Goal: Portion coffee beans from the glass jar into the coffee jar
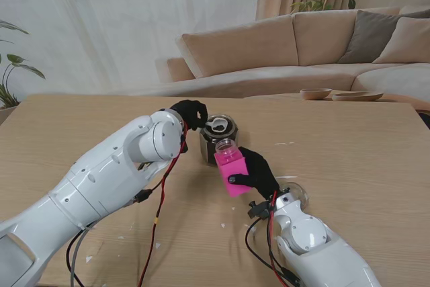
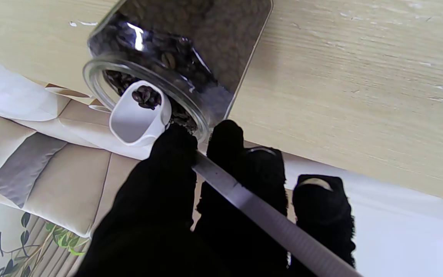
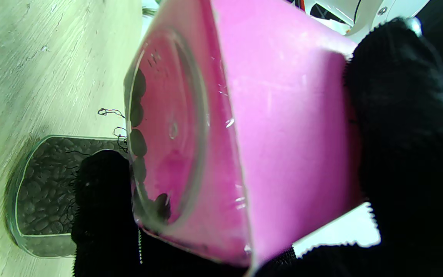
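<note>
From the stand, the left hand (image 1: 189, 112) is at the left of the dark glass jar (image 1: 218, 139) mid-table; just nearer, the right hand (image 1: 255, 173) grips the tilted pink coffee jar (image 1: 232, 169).

The left wrist view shows black-gloved fingers (image 2: 175, 161) pinching a white scoop's (image 2: 139, 115) ribbed handle, a few beans in its bowl at the jar's round mouth.

The right wrist view shows glossy square pink walls; a few beans inside, blurred.

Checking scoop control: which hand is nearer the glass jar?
Left. The left hand is at the glass jar rim holding the scoop; the right hand holds the pink jar beside it.
</note>
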{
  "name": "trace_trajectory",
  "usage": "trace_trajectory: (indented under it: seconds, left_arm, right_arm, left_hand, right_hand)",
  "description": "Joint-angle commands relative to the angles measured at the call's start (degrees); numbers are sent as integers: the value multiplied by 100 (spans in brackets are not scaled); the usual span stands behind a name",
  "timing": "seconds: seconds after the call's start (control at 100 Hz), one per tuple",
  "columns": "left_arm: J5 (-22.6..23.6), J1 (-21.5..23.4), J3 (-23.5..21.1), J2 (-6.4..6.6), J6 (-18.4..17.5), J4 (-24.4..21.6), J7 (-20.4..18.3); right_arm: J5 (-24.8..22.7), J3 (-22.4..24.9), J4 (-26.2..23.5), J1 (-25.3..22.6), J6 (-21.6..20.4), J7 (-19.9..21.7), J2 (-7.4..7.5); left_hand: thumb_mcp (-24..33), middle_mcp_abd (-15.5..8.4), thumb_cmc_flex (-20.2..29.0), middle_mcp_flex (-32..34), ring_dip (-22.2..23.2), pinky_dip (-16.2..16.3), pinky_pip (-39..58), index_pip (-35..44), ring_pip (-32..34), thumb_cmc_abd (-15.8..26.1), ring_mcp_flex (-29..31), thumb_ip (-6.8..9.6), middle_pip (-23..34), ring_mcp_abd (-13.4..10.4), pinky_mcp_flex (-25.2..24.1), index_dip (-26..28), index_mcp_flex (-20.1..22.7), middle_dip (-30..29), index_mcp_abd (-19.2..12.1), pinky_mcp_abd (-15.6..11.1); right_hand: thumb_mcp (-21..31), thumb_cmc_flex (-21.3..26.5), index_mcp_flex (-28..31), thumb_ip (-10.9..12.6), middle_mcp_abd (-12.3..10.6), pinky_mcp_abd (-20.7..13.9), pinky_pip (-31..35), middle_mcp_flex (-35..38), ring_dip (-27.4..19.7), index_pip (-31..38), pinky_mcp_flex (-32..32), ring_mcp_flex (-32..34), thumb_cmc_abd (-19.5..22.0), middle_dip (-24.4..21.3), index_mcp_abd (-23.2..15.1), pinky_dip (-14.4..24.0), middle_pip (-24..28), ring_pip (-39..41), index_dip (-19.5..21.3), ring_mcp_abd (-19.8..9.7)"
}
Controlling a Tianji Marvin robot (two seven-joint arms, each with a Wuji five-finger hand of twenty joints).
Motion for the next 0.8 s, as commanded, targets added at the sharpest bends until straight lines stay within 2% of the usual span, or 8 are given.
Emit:
trace_trajectory:
  seconds: [0.0, 0.43, 0.64, 0.79]
  left_arm:
    - [-8, 27, -52, -41, 22, -28, -45]
    - [-424, 203, -496, -34, 52, -138, -17]
    - [-565, 413, -832, 61, -28, -399, -161]
    - [-590, 698, -1183, 186, -175, -760, -346]
  right_arm:
    - [0, -25, -6, -8, -18, 72, -31]
    - [-9, -76, 46, 31, -37, 85, -36]
    - [-22, -161, 133, 99, -88, 109, -44]
    - [-72, -258, 217, 173, -165, 154, -36]
  left_hand:
    - [423, 112, 512, -125, -47, -59, 138, 680, 88, 393, 140, 278, 31, -149, 10, 152, 62, -39, -274, -51]
    - [466, 149, 520, -128, -55, -60, 132, 685, 101, 381, 136, 281, 40, -113, -3, 132, 80, -41, -236, -11]
    - [469, 164, 520, -128, -54, -51, 137, 682, 110, 377, 124, 284, 41, -106, -15, 131, 83, -41, -229, -4]
    - [472, 168, 520, -128, -53, -45, 142, 676, 116, 384, 124, 286, 41, -92, -13, 130, 88, -39, -225, 4]
  right_hand:
    - [1824, 1434, 775, 259, -663, -130, 184, 442, 129, 1037, -8, 340, 1081, 114, -1424, 103, 550, 599, 161, -321]
    - [1823, 1433, 777, 258, -661, -130, 184, 443, 129, 1036, -8, 345, 1080, 115, -1426, 103, 549, 602, 160, -314]
    - [1825, 1431, 773, 258, -663, -130, 184, 443, 127, 1035, -8, 341, 1078, 115, -1426, 103, 548, 597, 160, -323]
    - [1827, 1430, 780, 258, -659, -130, 184, 440, 129, 1039, -8, 338, 1082, 116, -1418, 103, 548, 599, 161, -315]
